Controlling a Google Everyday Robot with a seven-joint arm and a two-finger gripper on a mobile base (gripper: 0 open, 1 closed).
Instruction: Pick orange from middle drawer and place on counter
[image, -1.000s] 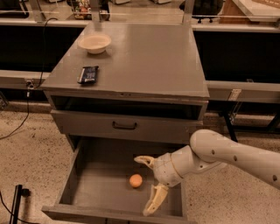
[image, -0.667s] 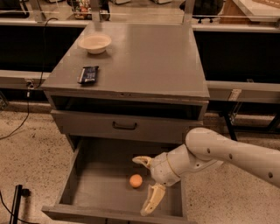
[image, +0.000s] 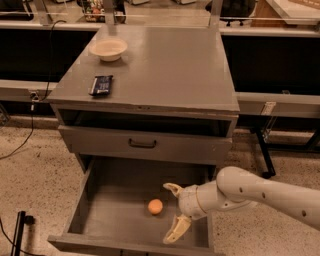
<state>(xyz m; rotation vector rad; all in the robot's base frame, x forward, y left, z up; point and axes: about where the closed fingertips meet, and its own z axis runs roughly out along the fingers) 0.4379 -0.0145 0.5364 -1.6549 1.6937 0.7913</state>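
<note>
The orange (image: 155, 206) is a small, smooth, round fruit lying on the flat grey metal floor of the pulled-out middle drawer (image: 111, 197), a little right of the floor's centre and nearer the front edge than the back. The drawer is a wide, deep box with plain side walls.

Just to the right of the orange is the gripper (image: 171, 212). Its two pale, curved fingers (image: 176, 230) are spread wide, one above the fruit's level in the view and one below, with the gap facing the orange. The orange sits at the mouth of that gap, close to the fingers but not touching either.

The thick, rounded white arm (image: 265, 192) reaches in from the right edge and slopes down over the drawer's right side.

Above, the matte grey counter (image: 165, 70) carries a cream bowl (image: 108, 49) and a flat dark packet (image: 101, 84).
</note>
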